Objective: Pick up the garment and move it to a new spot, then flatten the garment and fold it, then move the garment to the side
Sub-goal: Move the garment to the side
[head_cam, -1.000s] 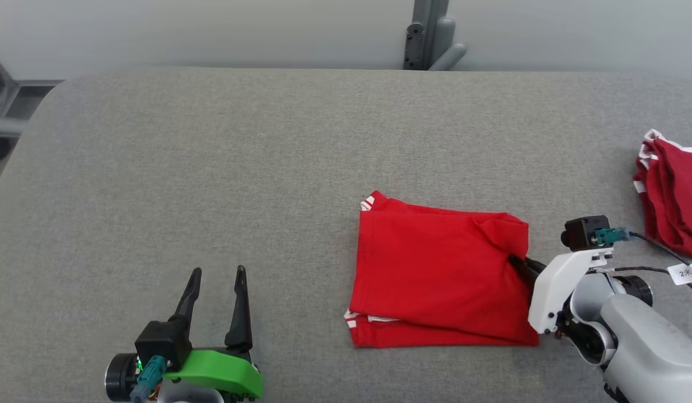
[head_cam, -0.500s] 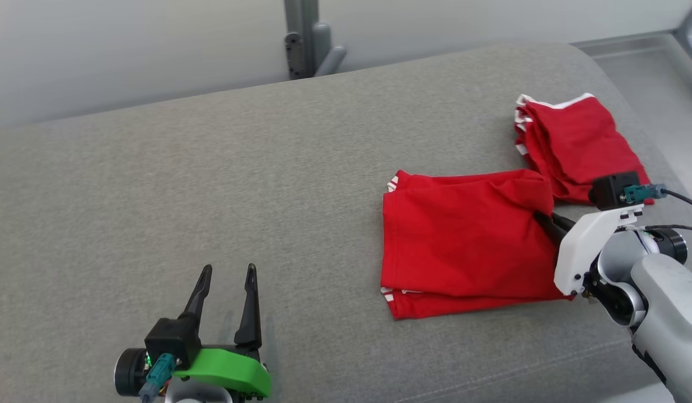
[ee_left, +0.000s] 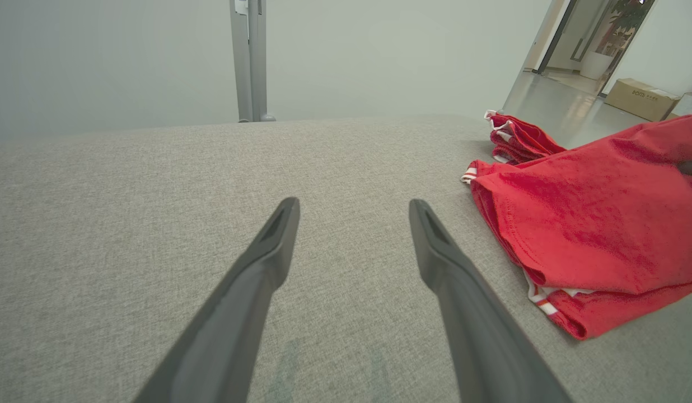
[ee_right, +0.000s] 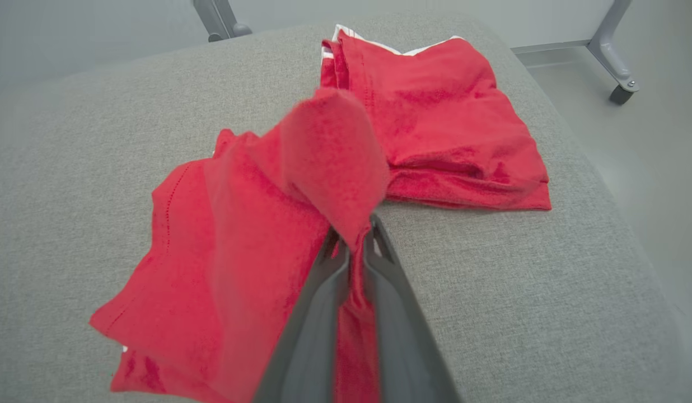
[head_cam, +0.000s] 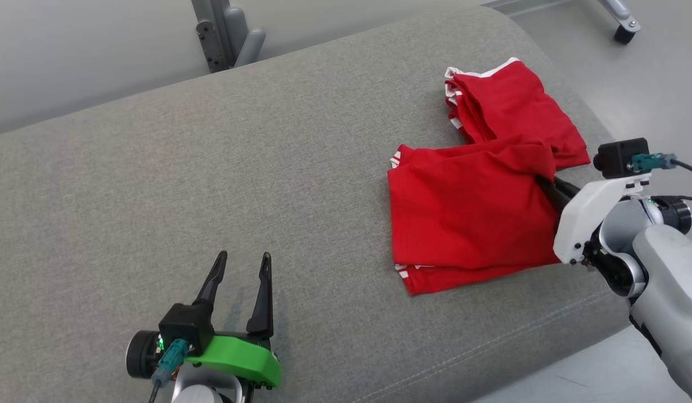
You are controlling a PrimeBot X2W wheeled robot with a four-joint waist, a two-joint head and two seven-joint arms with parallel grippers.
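The red folded garment (head_cam: 463, 218) with white-striped trim lies on the grey padded table (head_cam: 211, 168), right of centre. My right gripper (head_cam: 543, 183) is shut on the garment's right edge, and a bunched fold of cloth (ee_right: 329, 151) rises above the fingertips. In the right wrist view the cloth runs between the two closed fingers (ee_right: 318, 313). My left gripper (head_cam: 243, 257) rests low over bare table at the lower left, open and holding nothing, well left of the garment (ee_left: 592, 229).
A second folded red garment (head_cam: 508, 106) lies at the table's far right corner, touching the held one's upper right corner. The table's rounded right edge (head_cam: 598, 140) drops to the floor. A metal post (head_cam: 223, 33) stands behind the table.
The head camera has swung right. My right gripper has dragged the garment rightward until it meets the second folded garment. The left gripper stays open but has moved level over the table.
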